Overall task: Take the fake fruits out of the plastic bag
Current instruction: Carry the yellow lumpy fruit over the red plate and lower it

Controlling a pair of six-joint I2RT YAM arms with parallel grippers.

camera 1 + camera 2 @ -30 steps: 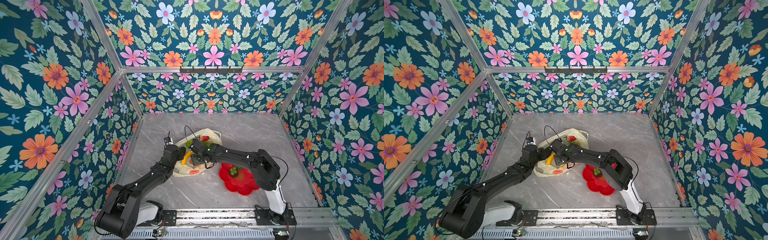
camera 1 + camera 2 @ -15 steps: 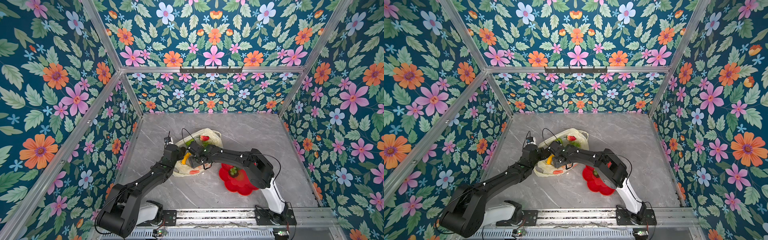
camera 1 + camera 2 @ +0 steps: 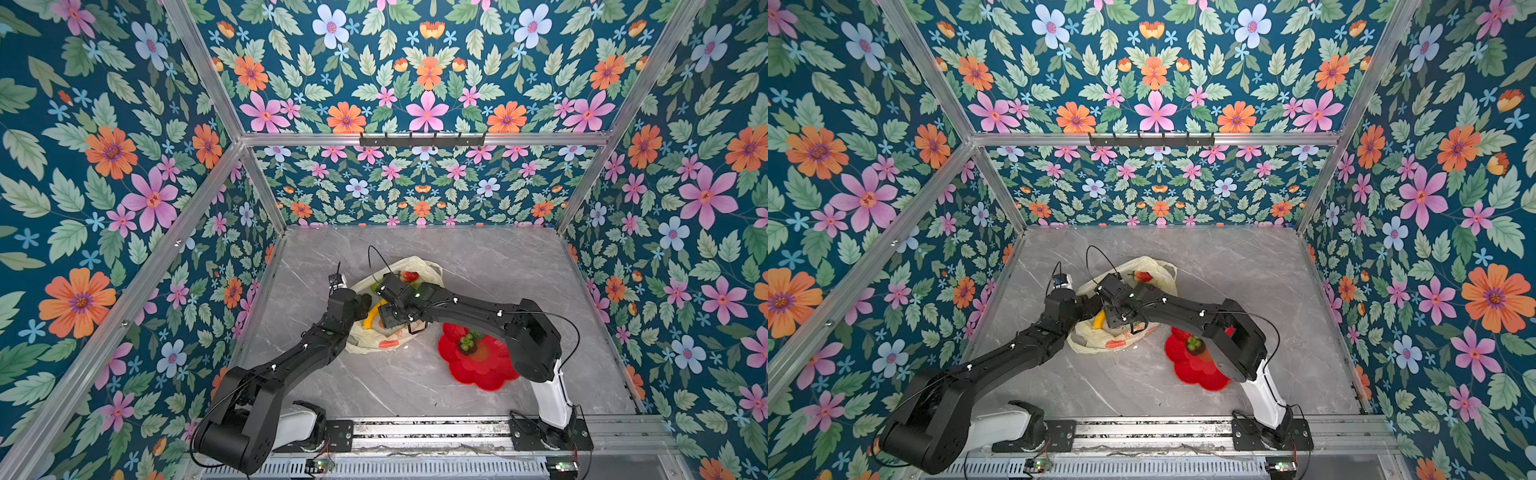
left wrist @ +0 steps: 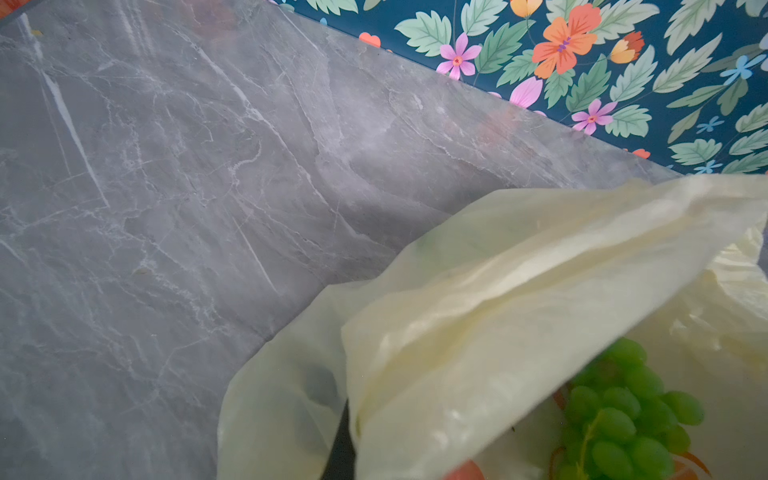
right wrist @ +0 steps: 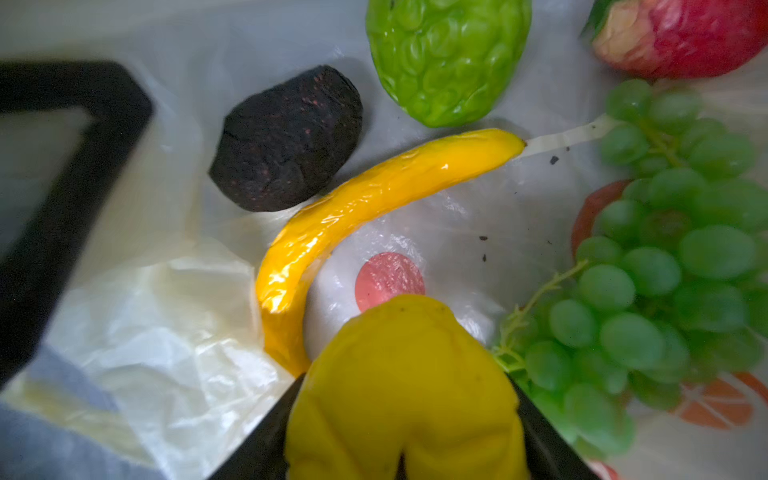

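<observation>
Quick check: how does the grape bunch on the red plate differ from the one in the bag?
The plate grape bunch is already out, on the red plate; the bagged grape bunch lies inside the plastic bag, near the banana. The bagged grape bunch sits beside the right gripper, which grips a yellow citrus; the plate grape bunch is clear of it. Both are green.

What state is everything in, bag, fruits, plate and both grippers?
Bag, open, rim lifted.
Left gripper, shut on bag.
Right gripper, shut on citrus.
Banana, loose in bag.
Avocado, loose in bag.
Bumpy fruit, loose in bag.
Strawberry, loose in bag.
Grapes, one bunch in bag, one on plate.
Plate, holds one bunch.
</observation>
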